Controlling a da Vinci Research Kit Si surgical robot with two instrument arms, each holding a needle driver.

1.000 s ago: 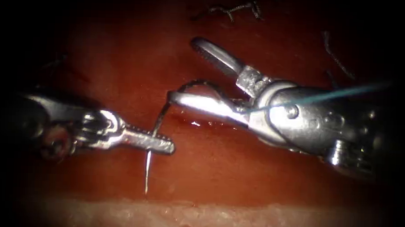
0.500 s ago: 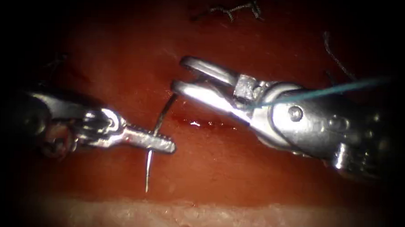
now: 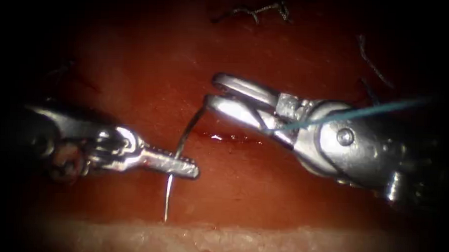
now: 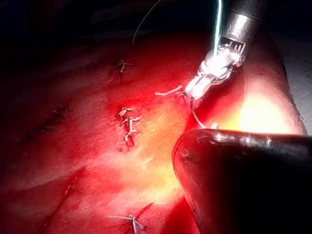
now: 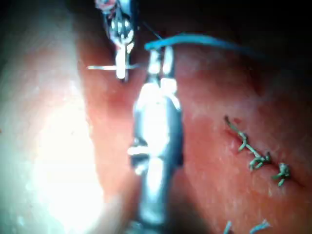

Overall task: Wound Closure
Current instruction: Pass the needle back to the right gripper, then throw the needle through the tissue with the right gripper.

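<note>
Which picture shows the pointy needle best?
The endoscope view: the needle curves from the right tool through the left tool, tip bare. The left wrist view shows a thin arc; the right wrist view, a blurred sliver.

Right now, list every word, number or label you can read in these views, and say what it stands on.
None: no readable text.
left tool: bare metal, holds the needle near its point.
right tool: bare metal, at the needle's tail end.
tissue: no label.
</note>
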